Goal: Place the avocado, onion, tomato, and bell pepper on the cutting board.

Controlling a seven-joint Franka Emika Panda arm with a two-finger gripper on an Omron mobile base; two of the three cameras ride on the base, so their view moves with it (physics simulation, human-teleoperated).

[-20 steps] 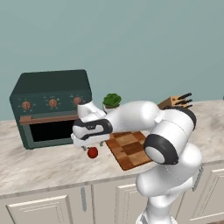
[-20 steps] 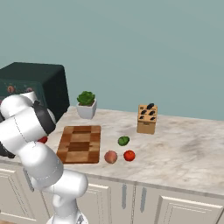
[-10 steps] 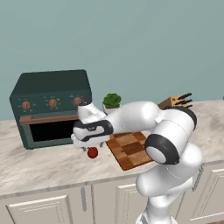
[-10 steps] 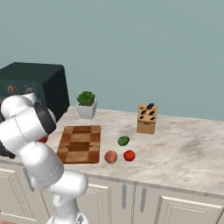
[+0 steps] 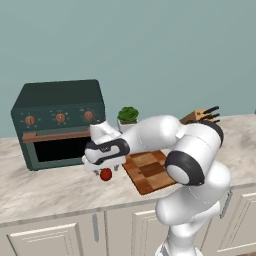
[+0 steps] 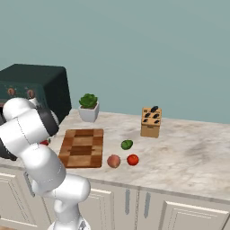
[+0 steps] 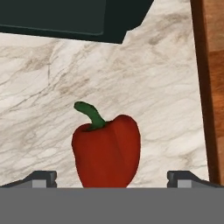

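With the hand (image 5: 105, 169) poised over the bell pepper (image 7: 106, 151), I am at the pickup step for that item. Its fingers (image 7: 41, 178) stand wide apart, either side of the pepper, gripping nothing. The pepper lies on the tabletop (image 7: 52, 87) just left of the cutting board (image 6: 82, 147), before the oven (image 5: 59, 122). Next I judge: lower, close, carry to board.

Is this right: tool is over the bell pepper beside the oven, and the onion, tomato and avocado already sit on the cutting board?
Not quite. The tool is over the bell pepper beside the oven, but the onion, tomato and avocado lie on the counter next to the cutting board, not on it; the right base view shows this.
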